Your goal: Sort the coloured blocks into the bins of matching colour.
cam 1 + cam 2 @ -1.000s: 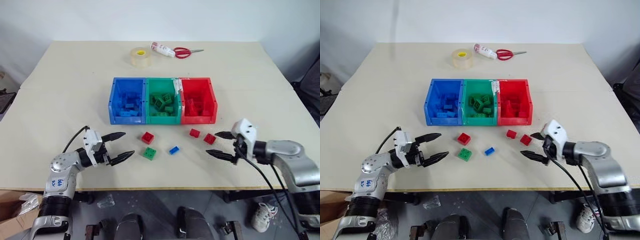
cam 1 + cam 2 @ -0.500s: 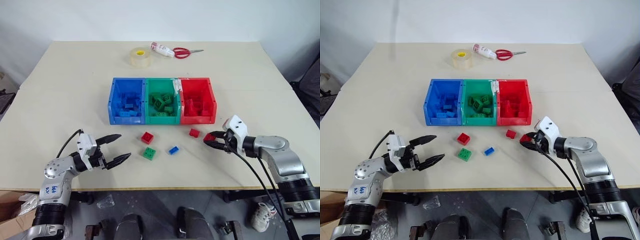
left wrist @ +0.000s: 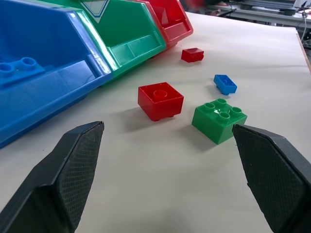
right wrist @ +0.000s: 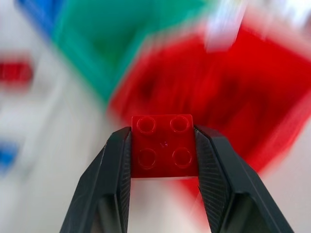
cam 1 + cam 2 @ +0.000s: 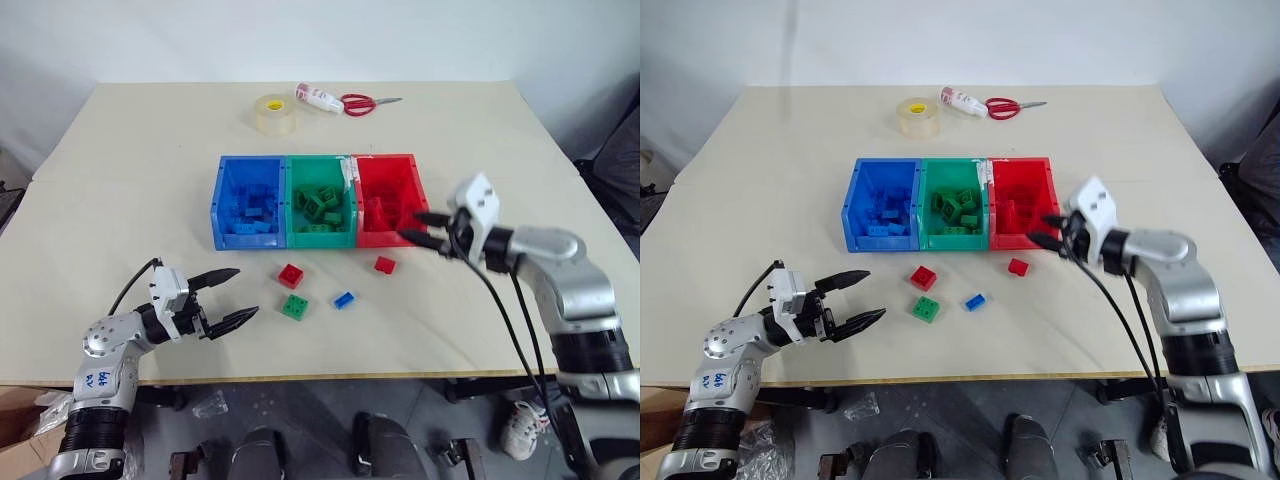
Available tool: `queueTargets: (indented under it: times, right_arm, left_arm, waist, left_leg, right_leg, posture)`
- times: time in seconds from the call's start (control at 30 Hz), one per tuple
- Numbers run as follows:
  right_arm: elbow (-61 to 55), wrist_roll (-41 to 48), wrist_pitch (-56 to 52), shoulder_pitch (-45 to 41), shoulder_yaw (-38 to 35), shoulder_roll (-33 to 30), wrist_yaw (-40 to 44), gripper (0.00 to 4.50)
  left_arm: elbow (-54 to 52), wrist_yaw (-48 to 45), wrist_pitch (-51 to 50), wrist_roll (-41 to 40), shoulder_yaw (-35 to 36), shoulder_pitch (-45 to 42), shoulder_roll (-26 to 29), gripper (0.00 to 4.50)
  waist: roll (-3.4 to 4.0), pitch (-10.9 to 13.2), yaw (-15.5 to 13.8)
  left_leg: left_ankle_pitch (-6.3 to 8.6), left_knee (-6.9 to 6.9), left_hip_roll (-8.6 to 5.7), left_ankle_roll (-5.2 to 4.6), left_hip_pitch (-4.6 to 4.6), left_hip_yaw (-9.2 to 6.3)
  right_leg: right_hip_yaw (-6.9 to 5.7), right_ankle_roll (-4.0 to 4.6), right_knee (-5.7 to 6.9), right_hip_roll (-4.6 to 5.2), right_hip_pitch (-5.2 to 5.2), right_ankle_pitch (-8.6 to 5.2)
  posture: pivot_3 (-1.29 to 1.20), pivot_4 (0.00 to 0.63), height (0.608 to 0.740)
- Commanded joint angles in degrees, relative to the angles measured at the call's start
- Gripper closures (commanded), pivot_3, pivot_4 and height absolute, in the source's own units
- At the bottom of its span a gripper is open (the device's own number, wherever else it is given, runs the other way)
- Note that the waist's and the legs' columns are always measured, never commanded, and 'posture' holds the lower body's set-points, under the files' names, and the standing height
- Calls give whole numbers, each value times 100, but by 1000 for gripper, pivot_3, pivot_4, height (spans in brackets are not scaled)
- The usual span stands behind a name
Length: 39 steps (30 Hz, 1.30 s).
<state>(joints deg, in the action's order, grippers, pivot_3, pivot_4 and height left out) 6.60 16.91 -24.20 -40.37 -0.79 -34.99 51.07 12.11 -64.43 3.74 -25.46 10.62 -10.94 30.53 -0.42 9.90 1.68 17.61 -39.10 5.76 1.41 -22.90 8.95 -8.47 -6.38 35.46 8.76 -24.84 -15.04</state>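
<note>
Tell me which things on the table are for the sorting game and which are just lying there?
For the game:
- blue bin, green bin, red bin
- red block gripped by the right end effector
- loose red blocks, green block, small blue block

Just lying there:
- tape roll
- scissors
- small bottle

Laboratory-style test setting: a plain beige tabletop (image 5: 120, 190) stood against a bare white wall (image 5: 300, 40), bearing tape roll (image 5: 277, 114) and scissors (image 5: 362, 101).
</note>
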Motion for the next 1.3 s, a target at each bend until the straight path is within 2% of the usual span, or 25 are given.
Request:
queueTargets:
  times: [0.03,0.07,0.1,0.2,0.33,0.43,0.53,0.63,0.83,1.03,1.17,1.3]
  right_arm:
    - [1238,-345,710,-757,35,279,-255,3042]
    - [1660,-491,900,-996,98,370,-353,3042]
    - [2021,-593,1053,-1185,129,455,-425,2311]
    - [2863,-868,1622,-1575,220,654,-536,1376]
    - [3191,-953,1908,-1727,223,739,-454,61]
    - [3067,-928,1948,-1637,215,682,-302,61]
    - [2418,-740,1964,-1183,207,474,219,61]
    - [1379,-417,1982,-385,112,104,891,61]
    - [-256,500,1625,1567,-737,-901,1693,61]
    - [-1037,815,1380,3599,-1813,-1707,1997,61]
    - [-1367,910,1120,4105,-2133,-1840,1867,61]
    - [-1746,769,552,3638,-1455,-1569,1281,61]
  left_arm:
    - [4,-30,65,-37,-12,-101,-10,0]
    - [28,-34,80,-29,-24,-129,-24,0]
    - [47,-41,92,-28,-32,-152,-34,0]
    - [81,-57,123,-23,-45,-194,-52,0]
    - [141,-107,150,-31,-54,-242,-50,0]
    - [198,-173,159,-37,-59,-278,-31,0]
    - [272,-237,154,-30,-60,-331,-14,0]
    - [353,-290,154,-15,-75,-389,-10,0]
    - [564,-381,215,14,-105,-497,-15,0]
    - [681,-453,254,12,-101,-466,16,0]
    - [675,-525,224,-29,-68,-415,85,0]
    - [705,-684,210,-89,-27,-435,169,0]
  waist:
    - [0,0,-3]
    - [0,0,-2]
    - [0,0,-7]
    - [0,0,-2]
    - [1,0,16]
    - [1,1,22]
    - [1,0,-3]
    - [0,0,-34]
    - [0,0,-40]
    - [-3,-1,-28]
    - [-4,0,-3]
    - [-5,0,5]
  left_leg:
    - [0,0,-1,0,-1,5]
    - [0,0,-1,0,-1,5]
    - [0,0,-1,0,-1,7]
    - [-1,0,-1,1,-9,14]
    - [-1,4,-2,2,-21,35]
    - [-1,4,-1,2,-21,44]
    - [-2,4,1,3,-19,46]
    - [-1,3,-1,2,-21,46]
    - [5,1,-2,2,-19,53]
    - [5,2,1,2,-6,54]
    - [5,1,1,2,8,70]
    - [6,2,2,4,25,80]
  right_leg:
    - [2,0,-2,0,-3,0]
    - [2,0,-2,0,-2,0]
    - [3,0,-1,0,-3,0]
    - [8,0,6,0,-19,0]
    - [24,-1,9,0,-45,0]
    - [36,-1,14,-2,-53,1]
    - [42,-1,17,-5,-55,1]
    - [44,-3,16,-4,-55,1]
    - [53,-6,9,-5,-54,3]
    - [61,-6,12,-10,-51,3]
    - [79,-6,12,-10,-51,3]
    - [92,-3,8,-10,-50,2]
  posture:
    - [0,150,740]
    - [0,150,740]
    - [0,150,740]
    - [0,150,740]
    - [0,150,740]
    - [0,150,740]
    - [0,150,740]
    - [0,150,740]
    - [0,150,740]
    - [0,150,740]
    - [0,150,740]
    - [0,150,740]
